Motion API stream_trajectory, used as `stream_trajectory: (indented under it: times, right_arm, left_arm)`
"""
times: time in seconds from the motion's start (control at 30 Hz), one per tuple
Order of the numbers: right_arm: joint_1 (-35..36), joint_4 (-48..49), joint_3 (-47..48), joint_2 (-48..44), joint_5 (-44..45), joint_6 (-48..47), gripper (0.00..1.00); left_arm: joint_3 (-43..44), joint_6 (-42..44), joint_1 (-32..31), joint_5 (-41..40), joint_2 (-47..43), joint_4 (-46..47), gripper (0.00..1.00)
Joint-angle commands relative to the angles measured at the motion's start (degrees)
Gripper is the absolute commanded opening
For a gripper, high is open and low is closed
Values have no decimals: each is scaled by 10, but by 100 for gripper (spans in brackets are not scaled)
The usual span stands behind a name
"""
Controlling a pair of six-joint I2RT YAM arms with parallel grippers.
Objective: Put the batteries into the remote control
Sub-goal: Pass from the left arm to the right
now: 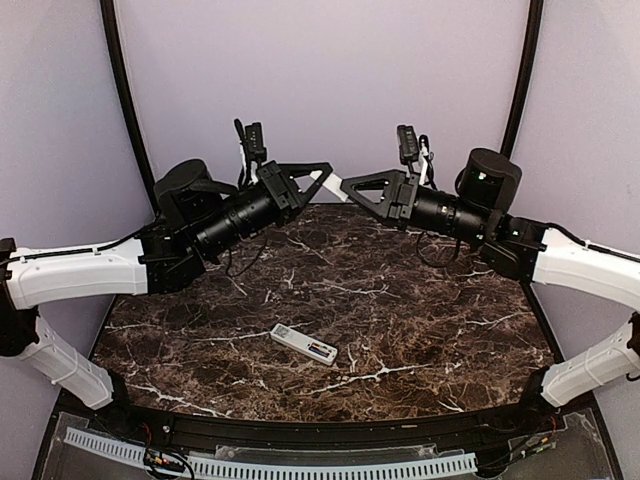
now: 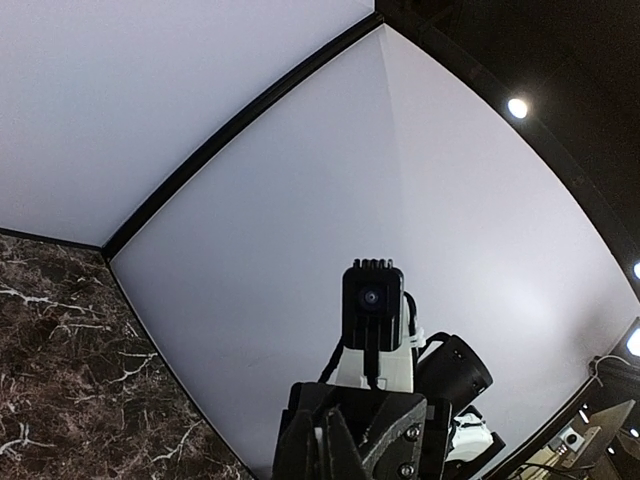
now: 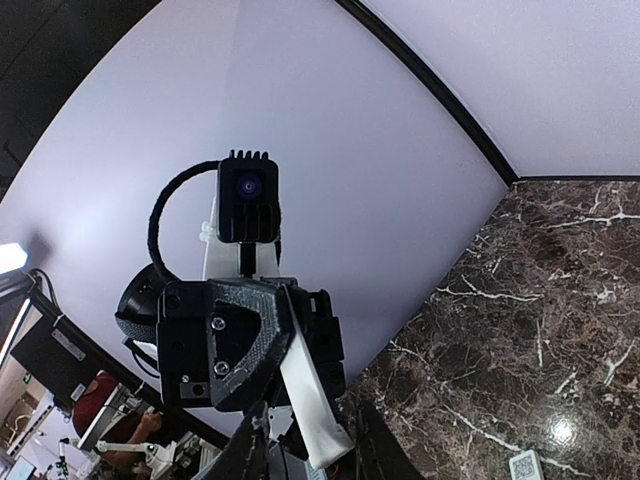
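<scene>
The white remote control (image 1: 303,344) lies flat on the marble table (image 1: 420,300), near the front middle. A dark, coloured patch at its right end (image 1: 321,351) looks like the batteries in the recess; it is too small to be sure. Both arms are raised at the back, tips almost meeting. My left gripper (image 1: 328,172) is shut on a thin white plastic strip (image 1: 318,188), seen as a sliver between its fingers (image 2: 322,440). My right gripper (image 1: 346,185) is open, and the strip's lower end (image 3: 322,400) hangs between its fingers (image 3: 250,450).
A pale curved wall (image 1: 330,70) with dark vertical seams closes the back. One end of the remote shows at the bottom edge of the right wrist view (image 3: 525,465). A white cable tray (image 1: 280,465) runs along the near edge.
</scene>
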Motion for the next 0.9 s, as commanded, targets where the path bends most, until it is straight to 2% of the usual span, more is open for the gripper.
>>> stream_trajectory:
  times: [0.0, 0.17, 0.4, 0.57, 0.87]
  right_arm:
    - [-6, 53, 10, 10, -28, 15, 23]
    - [-8, 62, 11, 12, -41, 21, 12]
    - [-9, 74, 6, 15, -54, 37, 13]
    - [-9, 77, 10, 14, -59, 34, 7]
    - [-9, 86, 17, 27, -82, 45, 12]
  left_arm:
    - [-6, -5, 0, 14, 2, 20, 0]
    - [-8, -6, -1, 13, 2, 23, 0]
    - [-10, -3, 0, 10, 1, 27, 0]
    - [-13, -9, 0, 12, 2, 31, 0]
    - [-16, -11, 0, 15, 5, 40, 0]
